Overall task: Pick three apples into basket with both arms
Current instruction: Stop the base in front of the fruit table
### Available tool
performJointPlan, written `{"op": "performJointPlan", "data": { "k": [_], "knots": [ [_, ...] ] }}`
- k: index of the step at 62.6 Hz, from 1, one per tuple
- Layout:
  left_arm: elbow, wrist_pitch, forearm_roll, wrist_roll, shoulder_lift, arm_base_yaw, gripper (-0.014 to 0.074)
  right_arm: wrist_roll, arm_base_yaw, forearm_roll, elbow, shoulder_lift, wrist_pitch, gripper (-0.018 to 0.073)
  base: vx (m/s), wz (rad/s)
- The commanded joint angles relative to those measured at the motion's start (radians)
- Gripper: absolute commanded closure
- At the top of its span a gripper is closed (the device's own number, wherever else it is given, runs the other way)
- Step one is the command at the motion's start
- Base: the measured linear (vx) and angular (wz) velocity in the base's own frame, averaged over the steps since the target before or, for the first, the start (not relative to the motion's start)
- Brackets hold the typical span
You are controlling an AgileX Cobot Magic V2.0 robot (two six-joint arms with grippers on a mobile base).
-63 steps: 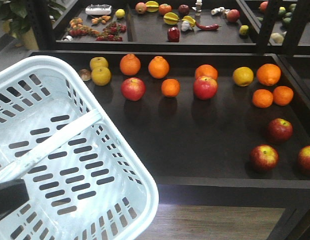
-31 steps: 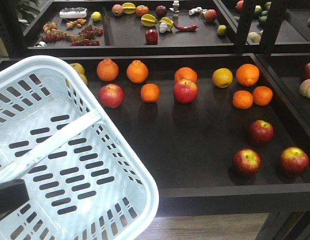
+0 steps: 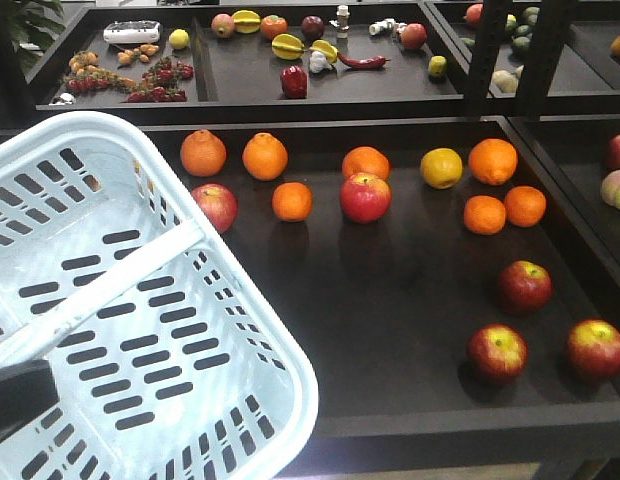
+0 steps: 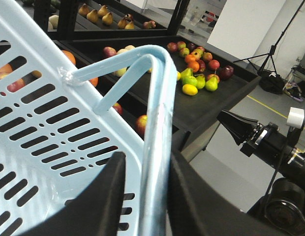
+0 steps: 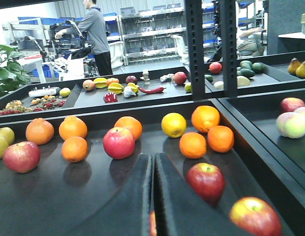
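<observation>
**Table** (image 3: 390, 300) — dark, flat and walled at the back. It carries some of the loose fruit.

**Basket** (image 3: 305, 410) — pale blue slotted plastic, mouth up and nothing in it. In the front view it covers the table's near left corner. I judge it light and a little springy, with walls that would flex under a pinch, so the flat strap handle (image 4: 155, 123) is the place to carry it. The left end effector (image 4: 146, 162) is clamped on that strap, one black finger on either side. The basket sits skewed to the table edge, the strap running from lower left to upper right. I cannot tell from here which side is the long one.

**Right end effector** (image 5: 153, 162) — fingers pressed together with only a seam between them, gripping nothing. It is low over the table and faces across it.

**Dark red apples** (image 3: 524, 287) — three on the right part of the table. The one marked lies farther in, while the near-edge apple (image 3: 497, 353) and the corner apple (image 3: 596, 349) lie towards the front, all apart from one another.

- **Handling:** I expect them to be firm, smooth-skinned and rather slippery, solid for their size, free to roll and easily bruised.
- **Grip:** I would take each from above across its widest girth.
- **Orientation:** being round, they have no real long axis. The yellowish stem dimples face upward, so the stem axis stands roughly upright.
</observation>
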Motion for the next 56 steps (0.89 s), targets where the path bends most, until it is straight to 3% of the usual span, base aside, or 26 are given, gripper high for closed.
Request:
{"op": "performJointPlan", "data": {
  "k": [1,56],
  "knots": [
    [-0.028,-0.055,-0.057,0.009,0.002,-0.004,0.0603,-0.007,-0.004,-0.003,0.013,-0.012,-0.076,0.0564,0.14,0.07],
    [-0.028,-0.056,-0.057,0.009,0.002,-0.004,0.0603,-0.007,-0.004,-0.003,0.013,-0.012,-0.076,0.0564,0.13,0.04]
  ]
}}
